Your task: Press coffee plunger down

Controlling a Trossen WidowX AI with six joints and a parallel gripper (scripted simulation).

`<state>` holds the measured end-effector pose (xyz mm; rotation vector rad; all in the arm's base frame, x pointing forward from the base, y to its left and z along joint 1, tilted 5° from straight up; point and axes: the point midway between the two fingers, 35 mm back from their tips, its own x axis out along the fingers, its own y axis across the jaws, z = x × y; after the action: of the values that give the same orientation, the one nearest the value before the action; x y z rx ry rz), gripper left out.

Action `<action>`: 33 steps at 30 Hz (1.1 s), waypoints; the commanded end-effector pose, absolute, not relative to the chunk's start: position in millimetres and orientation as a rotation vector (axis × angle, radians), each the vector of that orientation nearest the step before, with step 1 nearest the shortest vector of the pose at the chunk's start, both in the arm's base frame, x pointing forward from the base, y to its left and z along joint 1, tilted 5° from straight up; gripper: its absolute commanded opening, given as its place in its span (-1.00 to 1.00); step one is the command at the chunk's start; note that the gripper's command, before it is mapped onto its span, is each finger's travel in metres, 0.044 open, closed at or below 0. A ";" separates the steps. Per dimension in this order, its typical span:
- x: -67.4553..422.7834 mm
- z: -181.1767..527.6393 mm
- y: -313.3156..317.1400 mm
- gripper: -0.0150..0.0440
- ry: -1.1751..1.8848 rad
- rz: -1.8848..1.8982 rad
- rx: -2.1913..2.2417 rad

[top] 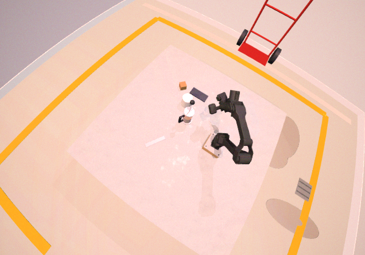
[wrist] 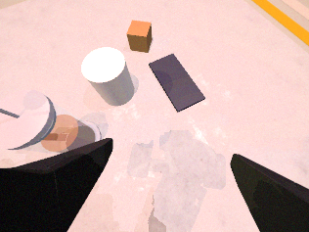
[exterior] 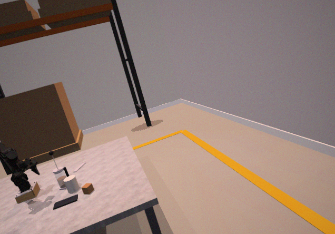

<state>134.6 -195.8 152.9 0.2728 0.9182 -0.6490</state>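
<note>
The coffee press stands upright on the table, brown coffee in its clear body and a black handle at its side. Its plunger knob, a black ball, stands high above the white lid on a thin rod. In the wrist view the lid is at the left edge, cut off; the knob is out of that view. My gripper is open and empty, held above the table to the arm's side of the press, apart from it.
A white cylinder stands close beside the press. An orange block and a dark flat slab lie beyond it. A white strip lies on the press's other side.
</note>
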 end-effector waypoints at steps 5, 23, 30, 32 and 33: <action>194.1 218.2 -158.4 1.00 0.800 -0.547 0.106; 238.0 289.1 -58.9 1.00 0.583 -0.311 0.040; 234.3 242.6 -60.7 1.00 0.582 -0.311 0.040; 234.4 243.6 -60.8 1.00 0.582 -0.312 0.040; 234.6 243.5 -60.9 1.00 0.582 -0.312 0.040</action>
<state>236.0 -61.2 244.9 0.0389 0.6048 -0.3140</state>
